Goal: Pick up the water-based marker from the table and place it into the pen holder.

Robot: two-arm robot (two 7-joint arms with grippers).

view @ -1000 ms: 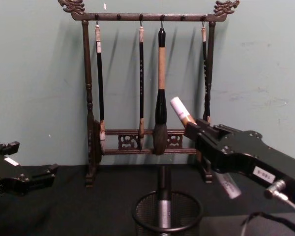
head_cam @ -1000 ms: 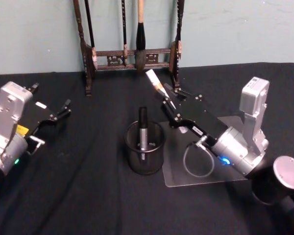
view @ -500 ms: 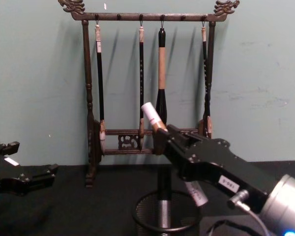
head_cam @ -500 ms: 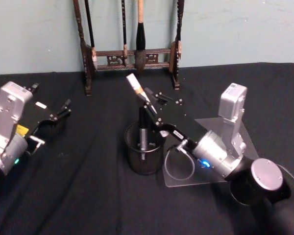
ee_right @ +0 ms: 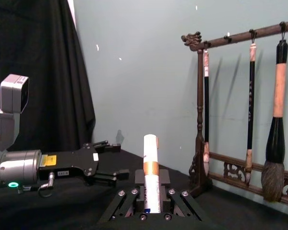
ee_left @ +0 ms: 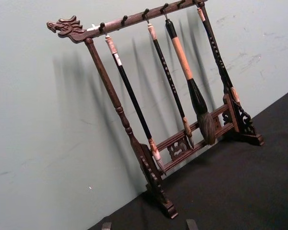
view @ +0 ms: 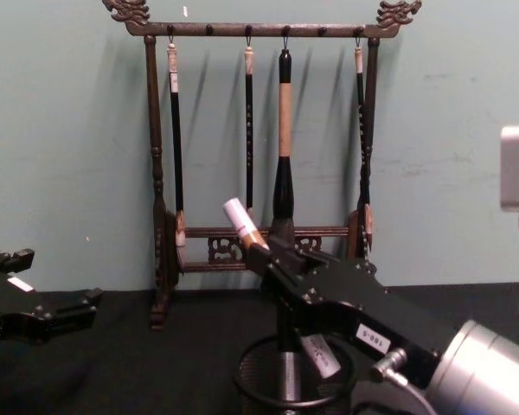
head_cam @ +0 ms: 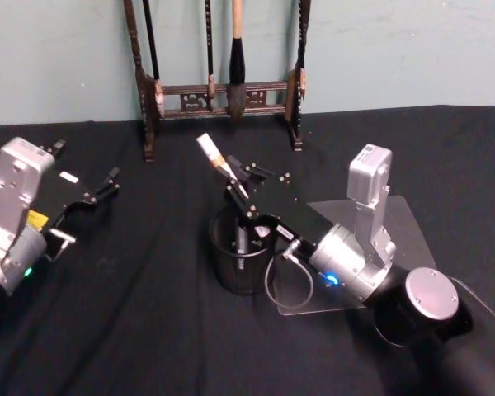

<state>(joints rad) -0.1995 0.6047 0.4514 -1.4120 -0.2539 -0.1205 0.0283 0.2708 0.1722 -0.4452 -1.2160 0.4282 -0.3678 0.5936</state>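
1. My right gripper [head_cam: 239, 191] is clamped narrow on the water-based marker [head_cam: 217, 163], gripping it around mid-barrel; in the right wrist view the white barrel with its orange band stands straight up out of the fingers [ee_right: 129, 201].
2. That gripper hangs directly over the pen holder [head_cam: 242, 252], which sits at the centre of the desk [head_cam: 148, 313]. The marker tilts, its top leaning toward 11 o'clock and its lower end dipping inside the rim in the chest view; I cannot tell whether it touches the mesh.
3. My left gripper [head_cam: 99, 191] is parked at 9 o'clock, well apart from the holder, fingers spread and holding nothing.
4. Count: one marker in my grip, one dark pen [head_cam: 242, 235] already standing in the holder, one holder.
5. A clear flat sheet [head_cam: 400, 227] lies on the desk at 3 o'clock, beneath my right arm.
6. At 12 o'clock stands one wooden brush rack [view: 156, 216] with four brushes hanging from it.
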